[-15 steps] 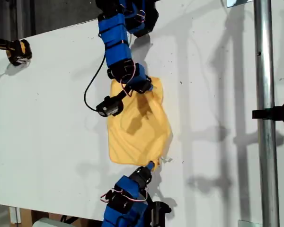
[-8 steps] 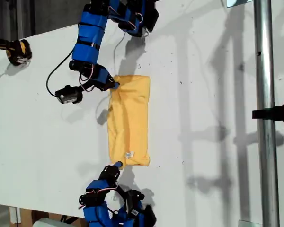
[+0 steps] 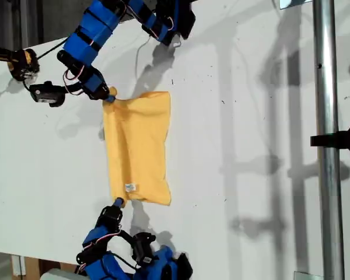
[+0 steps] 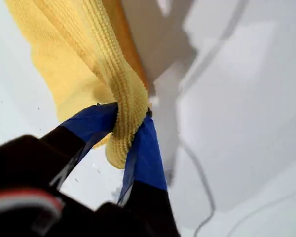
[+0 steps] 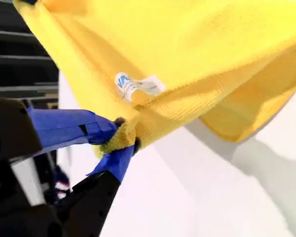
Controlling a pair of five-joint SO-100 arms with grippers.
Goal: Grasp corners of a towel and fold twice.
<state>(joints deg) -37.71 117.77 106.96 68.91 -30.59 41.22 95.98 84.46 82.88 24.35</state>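
The yellow towel (image 3: 137,146) is held up by its left edge above the white table (image 3: 251,116). It is stretched between my two grippers. My first gripper (image 3: 109,93) is shut on the corners at the towel's far end, towards the exterior view's left; the first wrist view shows its blue fingertips (image 4: 148,153) pinching bunched towel (image 4: 89,59). My second gripper (image 3: 118,202) is shut on the near corners, right beside the small white tag (image 3: 130,186). The second wrist view shows that pinch (image 5: 121,140), the tag (image 5: 135,85) and lifted towel (image 5: 187,54).
A metal pole (image 3: 325,140) with a black clamp (image 3: 344,139) runs down the exterior view's right. A yellow-and-black object (image 3: 22,63) sits at that view's upper left edge. The table's front edge passes under the second arm.
Both grippers have swept towards the exterior view's left, carrying the held corners over. The crumpled towel now hangs stretched between both grippers further left.
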